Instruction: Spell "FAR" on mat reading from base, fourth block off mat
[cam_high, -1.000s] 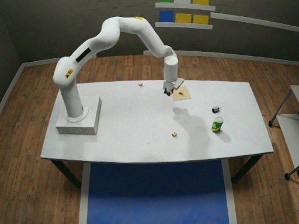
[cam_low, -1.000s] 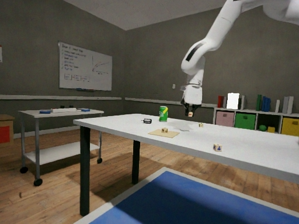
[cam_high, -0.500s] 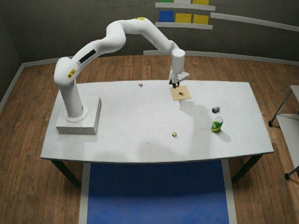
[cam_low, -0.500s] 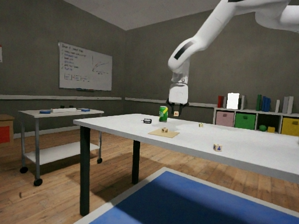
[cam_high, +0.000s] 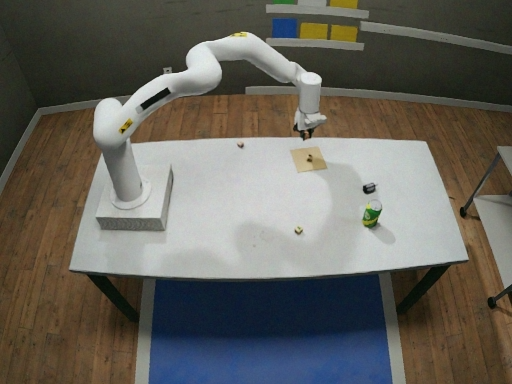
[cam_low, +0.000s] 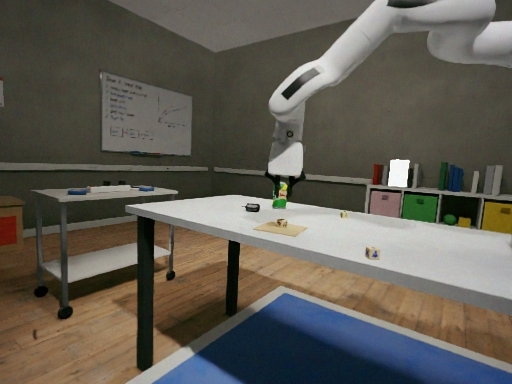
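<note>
The tan mat (cam_high: 305, 158) lies on the white table, toward its far side, and shows in the exterior view (cam_low: 280, 228) too. One letter block (cam_high: 309, 158) (cam_low: 281, 222) sits on the mat. My gripper (cam_high: 305, 133) hangs above the mat's far edge, shut on a small letter block (cam_high: 305, 134); in the exterior view the gripper (cam_low: 283, 184) is well above the table. A second loose block (cam_high: 240, 144) (cam_low: 370, 253) lies at the far side of the table, left of the mat. A third block (cam_high: 298, 230) (cam_low: 343, 214) lies near the front of the table.
A green can (cam_high: 371, 213) stands right of the mat, with a small black object (cam_high: 369, 188) behind it. The robot base (cam_high: 134, 200) stands on the table's left part. A cart (cam_low: 102, 192) and shelves (cam_low: 440, 200) stand off the table.
</note>
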